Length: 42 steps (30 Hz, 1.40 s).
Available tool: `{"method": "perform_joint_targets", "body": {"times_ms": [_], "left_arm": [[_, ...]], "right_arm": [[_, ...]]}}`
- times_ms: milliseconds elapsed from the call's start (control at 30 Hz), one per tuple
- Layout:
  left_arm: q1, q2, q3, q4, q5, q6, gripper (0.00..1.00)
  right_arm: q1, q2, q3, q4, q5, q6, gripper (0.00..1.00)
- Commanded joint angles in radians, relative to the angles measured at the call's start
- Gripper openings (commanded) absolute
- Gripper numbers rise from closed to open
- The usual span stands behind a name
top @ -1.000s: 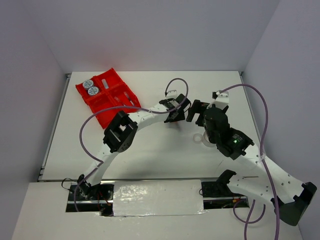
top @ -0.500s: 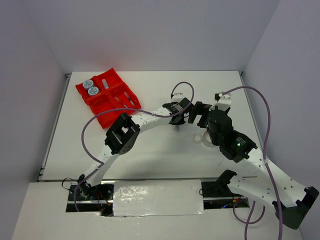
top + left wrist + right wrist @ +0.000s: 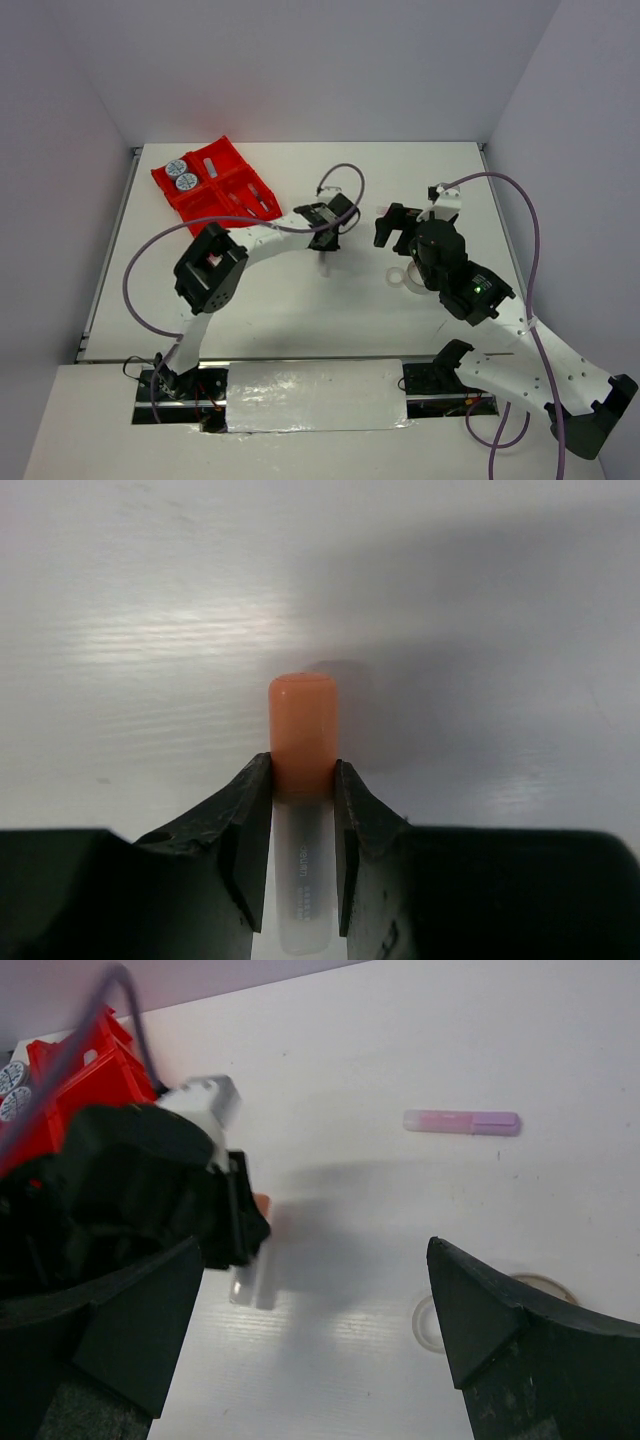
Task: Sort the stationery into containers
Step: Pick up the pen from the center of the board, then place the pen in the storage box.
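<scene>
Left end effector (image 3: 324, 246) holds stick; tray lies up-left.
Top: red tray (image 3: 228, 152) upper left, nearer left arm. Left wrist: jaws pinch orange-tipped stick (image 3: 302, 730), long axis up-frame. Right wrist: right end effector (image 3: 315, 1250) wide, empty.

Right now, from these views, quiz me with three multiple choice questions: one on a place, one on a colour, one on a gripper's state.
1. Where are the two round tubs? A) together in one compartment of the red tray; B) on the bare table; C) beside the arm bases.
2. What colour is the cap of the stick in the left gripper? A) pink; B) orange; C) blue.
3. How is the right gripper? A) shut on a tub; B) shut on the stick; C) open, empty.
Answers: 1 A, both sit in the same cell; 2 B, the left wrist view shows orange; 3 C, its jaws stand wide apart with nothing between.
</scene>
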Motion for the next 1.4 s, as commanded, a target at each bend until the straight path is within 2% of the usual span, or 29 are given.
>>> {"method": "perform_joint_targets", "body": {"times_ms": [0, 133, 200, 233, 267, 333, 367, 433, 467, 533, 600, 667, 833, 900, 967, 1033, 1100, 1133, 1200, 1233, 1333, 1367], "left_arm": [[0.131, -0.149, 0.005, -0.011, -0.056, 0.036, 0.00], [0.312, -0.209, 0.036, -0.035, -0.043, 0.041, 0.00], [0.439, -0.197, 0.096, -0.054, -0.076, 0.051, 0.00], [0.440, -0.185, 0.129, -0.064, -0.086, 0.050, 0.00], [0.501, -0.171, 0.193, -0.063, -0.093, 0.056, 0.00], [0.555, -0.099, 0.273, -0.067, -0.083, 0.079, 0.00], [0.599, -0.067, 0.386, -0.092, -0.080, 0.088, 0.00], [0.636, 0.051, 0.520, -0.141, -0.086, 0.107, 0.00], [0.665, 0.084, 0.638, -0.178, -0.089, 0.111, 0.00], [0.693, 0.162, 0.718, -0.187, -0.073, 0.110, 0.05], [0.730, 0.174, 0.729, -0.122, -0.044, 0.105, 0.11], [0.756, 0.168, 0.674, -0.039, -0.040, 0.110, 0.19], [0.776, 0.193, 0.660, 0.047, -0.007, 0.133, 0.21], [0.779, 0.211, 0.653, 0.073, 0.007, 0.136, 0.29], [0.779, 0.230, 0.665, 0.077, 0.019, 0.137, 0.45], [0.782, 0.254, 0.663, 0.089, 0.015, 0.137, 0.48], [0.787, 0.276, 0.672, 0.092, 0.029, 0.136, 0.56], [0.788, 0.282, 0.676, 0.084, 0.024, 0.134, 0.67], [0.790, 0.282, 0.665, 0.078, 0.006, 0.130, 0.80], [0.790, 0.276, 0.656, 0.087, 0.010, 0.131, 0.90], [0.784, 0.219, 0.602, 0.118, 0.058, 0.166, 0.96], [0.776, 0.167, 0.578, 0.142, 0.129, 0.189, 0.98]], "right_arm": [[-0.008, -0.004, -0.004, 0.047, -0.014, -0.012, 1.00], [-0.008, 0.002, -0.005, 0.053, -0.026, -0.020, 1.00], [-0.008, 0.009, -0.004, 0.058, -0.037, -0.023, 1.00], [-0.009, 0.012, -0.002, 0.058, -0.040, -0.025, 1.00], [-0.008, 0.017, -0.001, 0.061, -0.043, -0.026, 1.00], [-0.009, 0.022, -0.001, 0.062, -0.054, -0.029, 1.00], [-0.011, 0.025, -0.002, 0.064, -0.058, -0.029, 1.00], [-0.012, 0.028, -0.002, 0.067, -0.067, -0.032, 1.00], [-0.009, 0.028, -0.001, 0.068, -0.077, -0.034, 1.00], [-0.011, 0.028, -0.001, 0.068, -0.086, -0.037, 1.00], [-0.011, 0.026, -0.001, 0.070, -0.093, -0.038, 1.00], [-0.011, 0.032, 0.001, 0.068, -0.101, -0.043, 1.00], [-0.009, 0.043, 0.007, 0.071, -0.109, -0.046, 1.00], [-0.012, 0.051, 0.010, 0.073, -0.116, -0.049, 1.00], [-0.011, 0.062, 0.013, 0.071, -0.120, -0.049, 1.00], [-0.012, 0.069, 0.013, 0.073, -0.124, -0.051, 1.00], [-0.012, 0.075, 0.013, 0.076, -0.130, -0.054, 1.00], [-0.012, 0.077, 0.015, 0.078, -0.133, -0.055, 1.00], [-0.012, 0.081, 0.015, 0.084, -0.139, -0.058, 1.00], [-0.009, 0.085, 0.018, 0.082, -0.138, -0.058, 1.00], [-0.011, 0.089, 0.016, 0.085, -0.123, -0.058, 1.00], [-0.009, 0.092, 0.015, 0.088, -0.112, -0.057, 1.00]]}}
